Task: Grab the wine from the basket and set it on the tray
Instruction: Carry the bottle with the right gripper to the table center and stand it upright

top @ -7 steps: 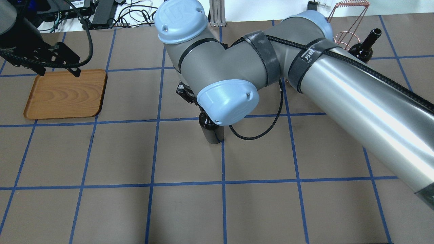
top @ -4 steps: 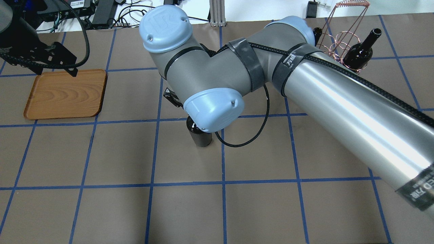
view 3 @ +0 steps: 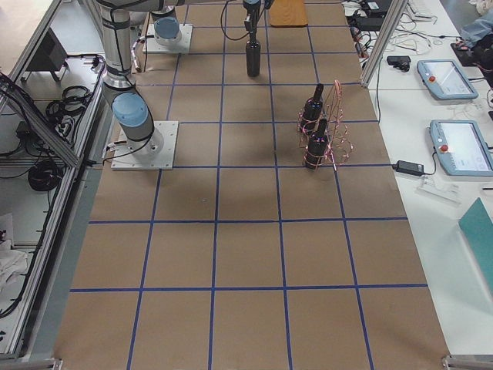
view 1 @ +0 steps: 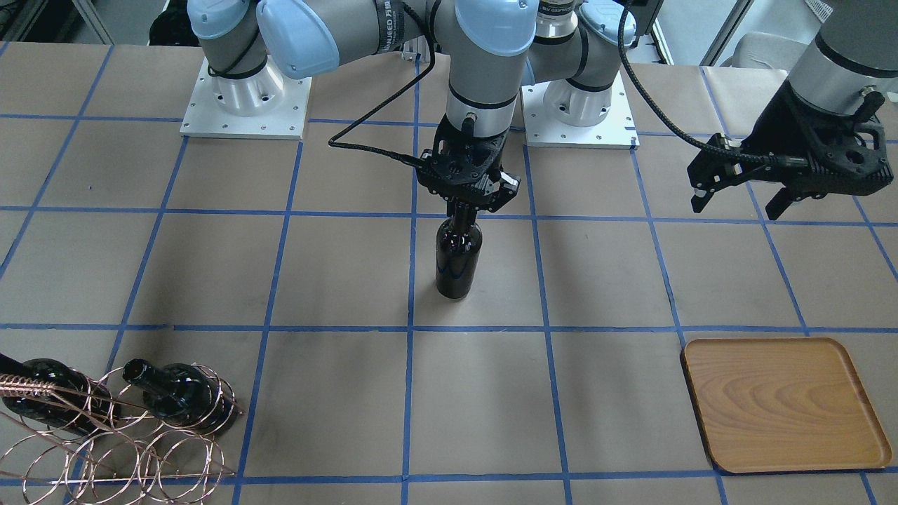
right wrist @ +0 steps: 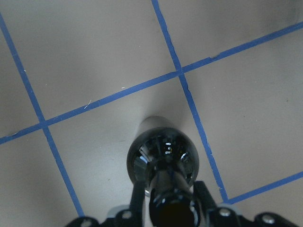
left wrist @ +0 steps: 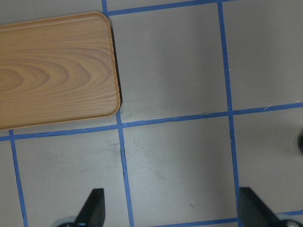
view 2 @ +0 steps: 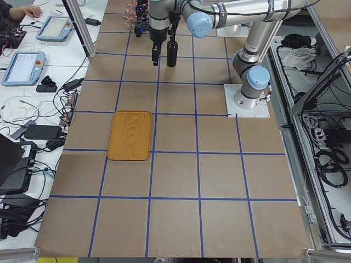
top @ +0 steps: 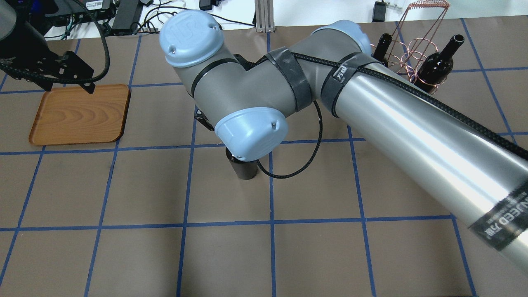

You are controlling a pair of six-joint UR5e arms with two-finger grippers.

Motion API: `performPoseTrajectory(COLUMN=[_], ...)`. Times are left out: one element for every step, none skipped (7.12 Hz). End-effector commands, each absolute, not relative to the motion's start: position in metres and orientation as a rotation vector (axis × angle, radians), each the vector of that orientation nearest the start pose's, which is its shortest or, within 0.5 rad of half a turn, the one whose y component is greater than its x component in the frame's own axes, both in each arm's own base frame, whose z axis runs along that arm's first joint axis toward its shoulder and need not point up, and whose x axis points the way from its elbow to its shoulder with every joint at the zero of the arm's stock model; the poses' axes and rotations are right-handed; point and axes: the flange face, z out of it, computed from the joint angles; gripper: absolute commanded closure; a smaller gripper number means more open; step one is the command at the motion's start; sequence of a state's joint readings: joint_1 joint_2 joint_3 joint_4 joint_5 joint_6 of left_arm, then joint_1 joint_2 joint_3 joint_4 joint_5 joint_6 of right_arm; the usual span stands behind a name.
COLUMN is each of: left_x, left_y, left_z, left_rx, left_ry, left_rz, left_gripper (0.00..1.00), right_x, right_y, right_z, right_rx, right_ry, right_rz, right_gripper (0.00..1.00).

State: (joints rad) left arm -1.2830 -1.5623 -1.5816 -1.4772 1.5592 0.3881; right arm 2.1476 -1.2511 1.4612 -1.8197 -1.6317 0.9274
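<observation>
The wine (view 1: 459, 256), a glossy near-black glass bottle, is being gripped upright by its narrow neck in the clamped right gripper (view 1: 464, 210). This is happening at the middle of the brown table (view 1: 210, 280), well apart from the flat wooden tray (view 1: 786, 403). The left gripper (view 1: 735, 207) is being held spread wide and empty. The bottle is being judged heavy, rigid, slippery and breakable, so a neck hold under the lip suits it.

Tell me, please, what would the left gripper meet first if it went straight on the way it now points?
Probably the brown paper-covered table, just off a corner of the wooden tray; the open left gripper points down at bare paper, though depth is unclear.
</observation>
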Motion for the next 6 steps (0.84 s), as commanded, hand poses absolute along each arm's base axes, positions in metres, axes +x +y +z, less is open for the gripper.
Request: performPoseTrajectory(left_x=[0.012, 0.012, 0.010, 0.010, 0.010, 0.001], left_y=[-0.514, -0.512, -0.512, -0.512, -0.515, -0.516], left_z=[0.497, 0.497, 0.497, 0.497, 0.496, 0.492], left_rx=[0.156, 0.156, 0.163, 0.163, 0.163, 0.170], left_ry=[3.115, 3.116, 3.118, 3.117, 3.116, 3.133], left_rz=[-0.142, -0.127, -0.120, -0.119, -0.134, -0.129], left_gripper=[0.00, 0.00, 0.00, 0.00, 0.00, 0.00], right_x=[0.445, 0.444, 0.432, 0.411, 0.373, 0.321], right_y=[-0.450, -0.450, -0.447, -0.442, -0.455, -0.474], right_z=[0.391, 0.400, 0.427, 0.448, 0.464, 0.481], right_rx=[0.541, 0.540, 0.493, 0.414, 0.397, 0.352], right_ry=[3.108, 3.096, 3.081, 3.117, 3.134, 3.147], right_rz=[-0.104, -0.122, -0.168, -0.162, -0.139, -0.122], right_gripper=[0.00, 0.00, 0.00, 0.00, 0.00, 0.00])
